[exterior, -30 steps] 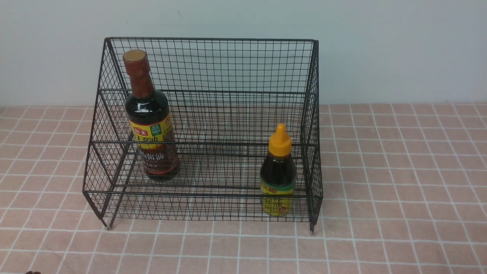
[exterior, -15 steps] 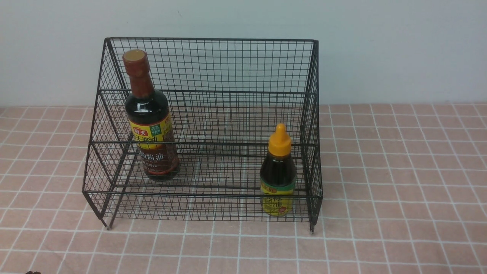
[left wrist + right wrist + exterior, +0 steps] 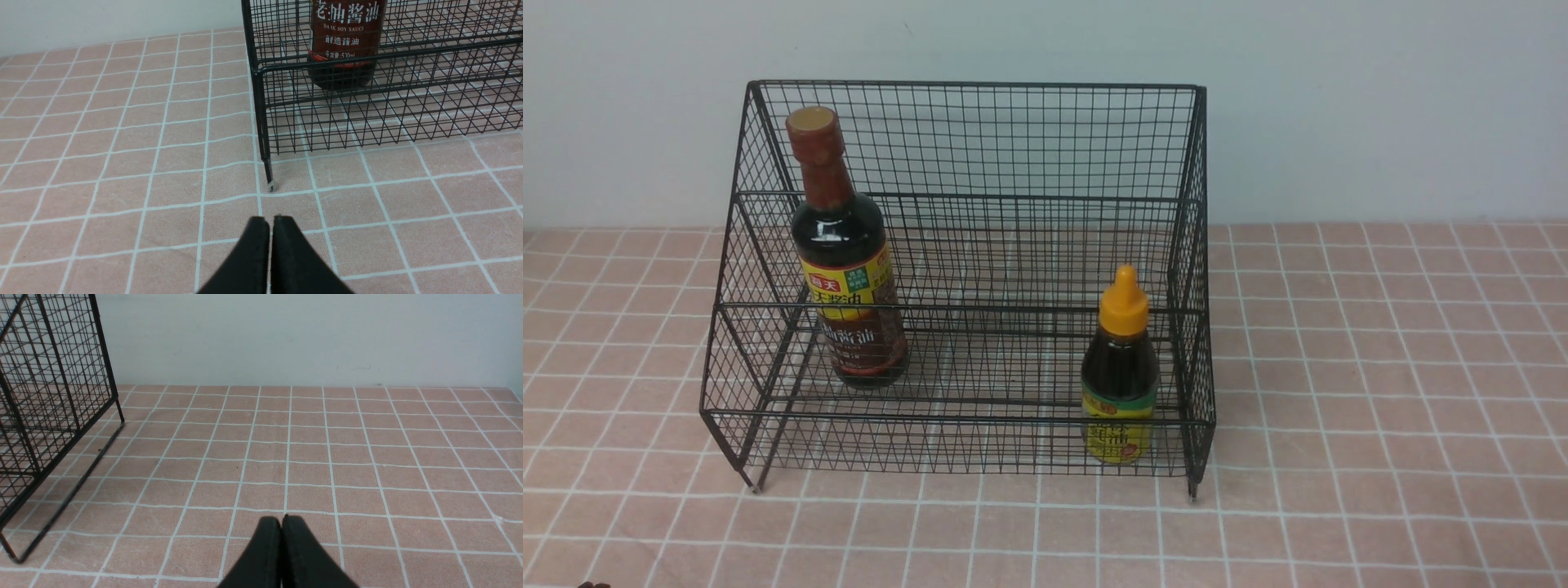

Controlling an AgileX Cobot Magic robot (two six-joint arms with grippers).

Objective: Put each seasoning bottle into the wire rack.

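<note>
The black wire rack stands at the back of the table. The tall bottle with the brown-red neck stands upright in the rack's left part; its lower label shows in the left wrist view. The short bottle with the orange-yellow cap stands upright in the lower front tier at the right. My left gripper is shut and empty, above the cloth short of the rack's front left foot. My right gripper is shut and empty, to the right of the rack's side.
A pink cloth with a white grid covers the table. A pale wall rises close behind the rack. Neither arm shows in the front view, apart from a small dark tip at the bottom left edge.
</note>
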